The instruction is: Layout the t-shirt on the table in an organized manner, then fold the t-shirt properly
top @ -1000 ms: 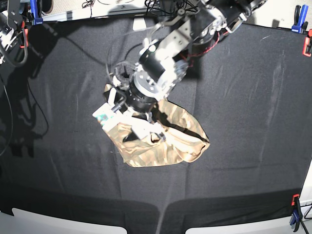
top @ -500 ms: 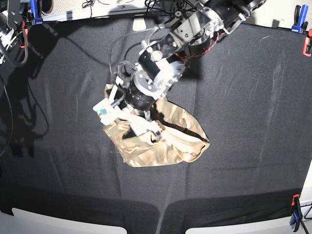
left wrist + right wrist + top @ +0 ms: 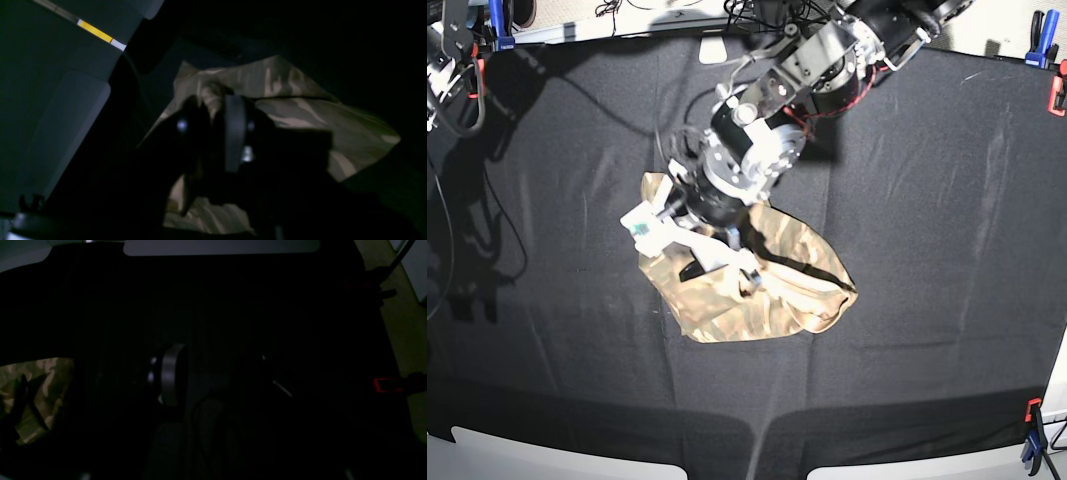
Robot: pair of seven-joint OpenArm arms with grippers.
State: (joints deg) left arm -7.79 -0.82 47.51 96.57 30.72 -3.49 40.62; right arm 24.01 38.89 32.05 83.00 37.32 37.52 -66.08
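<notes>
T-shirt [image 3: 767,285] lies crumpled in a camouflage heap near the middle of the table [image 3: 947,200], so the job is at its opening step, laying it out, with no folding begun. The left gripper [image 3: 213,110] is closing in the air above the cloth with nothing between its fingers, so I judge the next move is to grip and draw an edge outward to spread it. The right gripper is empty and part open above the table.
</notes>
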